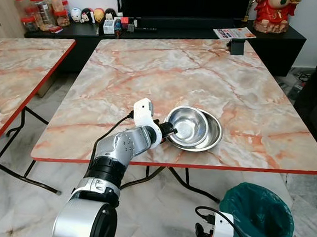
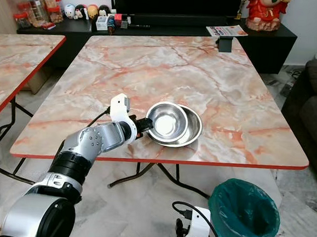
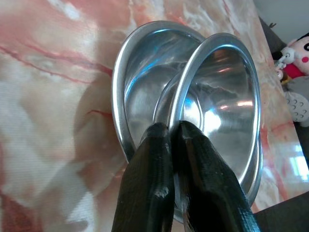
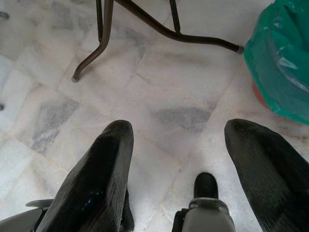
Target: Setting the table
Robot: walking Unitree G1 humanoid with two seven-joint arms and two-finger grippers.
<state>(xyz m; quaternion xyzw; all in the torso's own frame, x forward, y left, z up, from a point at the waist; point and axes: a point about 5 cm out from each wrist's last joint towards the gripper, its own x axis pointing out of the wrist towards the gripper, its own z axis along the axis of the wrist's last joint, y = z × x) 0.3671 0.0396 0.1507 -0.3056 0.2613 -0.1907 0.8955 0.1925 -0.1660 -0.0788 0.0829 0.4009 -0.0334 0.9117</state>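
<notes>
A square marble-patterned table with a red edge stands on a pale tiled floor. Near its front edge, two steel bowls are nested: the upper bowl sits tilted inside the lower bowl. The left gripper reaches in from the near left on a silver arm, its black fingers closed on the upper bowl's left rim. A green-lined bin stands on the floor at near right. A second table is on the left. At the far side, a black cabinet holds jars and small figures.
</notes>
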